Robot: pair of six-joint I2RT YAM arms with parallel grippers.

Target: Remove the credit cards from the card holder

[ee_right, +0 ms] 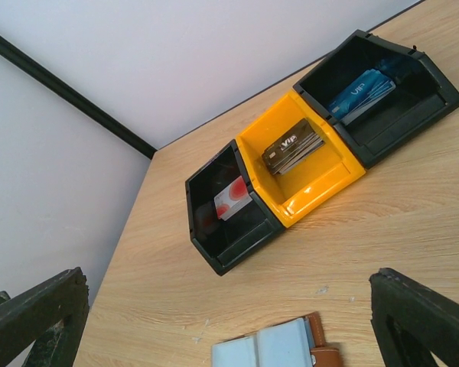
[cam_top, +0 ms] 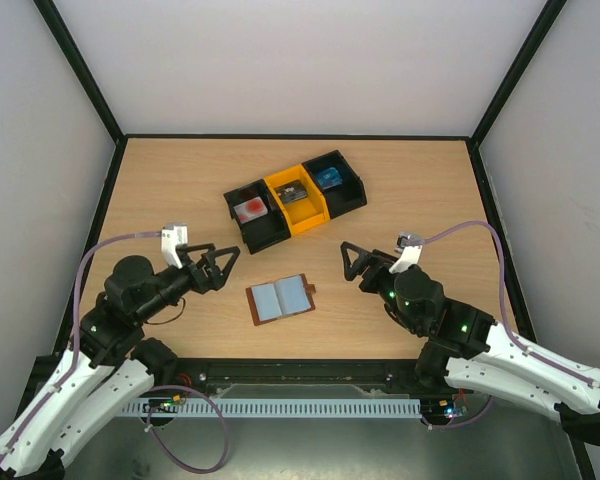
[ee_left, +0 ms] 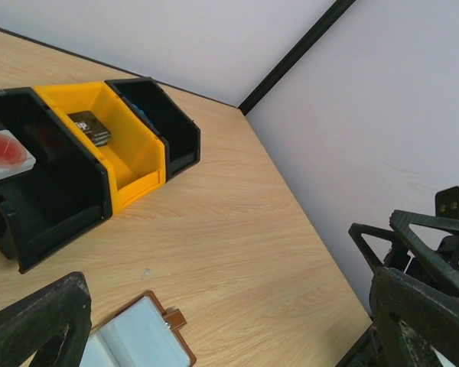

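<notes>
Top view: you are holding the left gripper point(cam_top: 226, 267) and right gripper point(cam_top: 346, 262) wide open and empty. Plan on pinning the card holder point(cam_top: 280, 298) with one and sliding the credit cards out with the other. It is lying at 4 o'clock from left, 8 from right.
Left wrist: it is lying at 7 o'clock.
Right wrist: 6 o'clock.

You see a table point(cam_top: 160, 190) of pale wood grain, smooth and matt. The orange bin point(ee_right: 315, 197) and the black bins point(ee_right: 237, 243) look like moulded plastic with a slight sheen. The card holder point(cam_top: 280, 298) looks like brown leather, its sleeves point(ee_left: 141, 336) smooth, pale, clear plastic.
</notes>
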